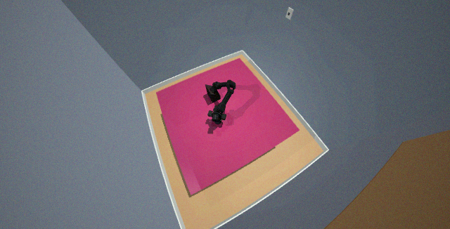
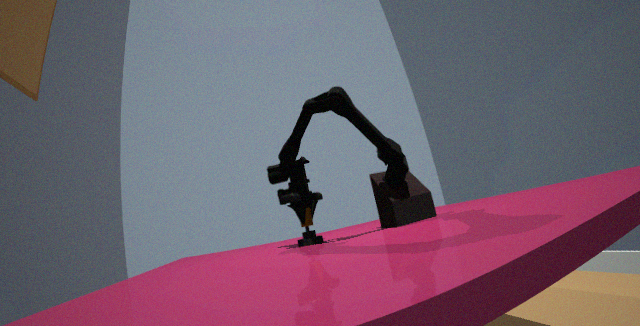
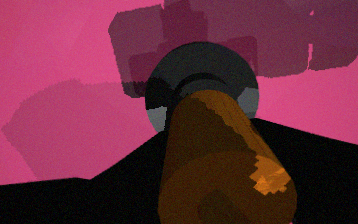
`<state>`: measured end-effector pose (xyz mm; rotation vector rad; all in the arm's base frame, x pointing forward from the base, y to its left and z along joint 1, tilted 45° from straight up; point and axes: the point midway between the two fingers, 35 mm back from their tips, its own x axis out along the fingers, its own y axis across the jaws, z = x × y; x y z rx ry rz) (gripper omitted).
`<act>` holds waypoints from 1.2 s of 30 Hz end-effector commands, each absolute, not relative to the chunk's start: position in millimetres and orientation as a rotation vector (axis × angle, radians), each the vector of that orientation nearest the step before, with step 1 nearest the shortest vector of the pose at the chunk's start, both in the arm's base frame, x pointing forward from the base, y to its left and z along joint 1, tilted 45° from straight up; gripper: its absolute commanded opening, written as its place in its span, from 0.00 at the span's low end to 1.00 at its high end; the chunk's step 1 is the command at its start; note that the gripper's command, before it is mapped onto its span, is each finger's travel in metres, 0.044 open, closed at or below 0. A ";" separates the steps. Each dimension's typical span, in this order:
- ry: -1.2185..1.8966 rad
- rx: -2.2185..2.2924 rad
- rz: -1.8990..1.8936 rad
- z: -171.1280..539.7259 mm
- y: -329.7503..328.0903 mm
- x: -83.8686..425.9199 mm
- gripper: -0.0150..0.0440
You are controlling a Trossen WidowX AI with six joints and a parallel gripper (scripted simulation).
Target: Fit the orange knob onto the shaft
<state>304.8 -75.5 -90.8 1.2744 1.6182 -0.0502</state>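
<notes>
The orange knob (image 2: 308, 217) (image 3: 202, 130) is upright between the fingers of my gripper (image 2: 306, 221) (image 3: 208, 133), which is shut on it. In the exterior view the knob is right over the round dark pedestal (image 2: 310, 240) (image 3: 200, 57). A short piece of the dark shaft (image 2: 307, 229) shows between the knob's lower end and the pedestal, so the knob is not down on the pedestal. Whether the shaft's tip is inside the hole cannot be told. In the wrist view the knob hides the shaft. The top view shows the arm's hand from above, hiding knob and pedestal.
The arm's dark base block (image 1: 212, 93) (image 2: 412, 206) stands on the pink table top (image 1: 242, 127) (image 2: 225, 286), behind the pedestal. The arm arches up between them. Shadows of the arm fall around the pedestal.
</notes>
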 end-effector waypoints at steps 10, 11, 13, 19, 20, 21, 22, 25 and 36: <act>1.618 1.280 -0.055 -91.5 -75.2 305.3 0.25; 1.618 1.280 -0.055 -91.5 -75.2 305.3 0.25; 1.618 1.280 -0.055 -90.6 -76.0 305.2 0.25; 1.622 1.299 -0.076 -88.2 -78.2 305.7 0.25; 1.626 1.316 -0.094 -88.2 -78.2 305.7 0.25; 1.630 1.338 -0.118 -88.3 -78.2 305.8 0.25; 1.635 1.368 -0.151 -88.4 -78.0 305.7 0.25; 1.645 1.433 -0.224 -89.4 -76.8 305.2 0.25; 1.646 1.439 -0.230 -91.2 -75.4 305.0 0.25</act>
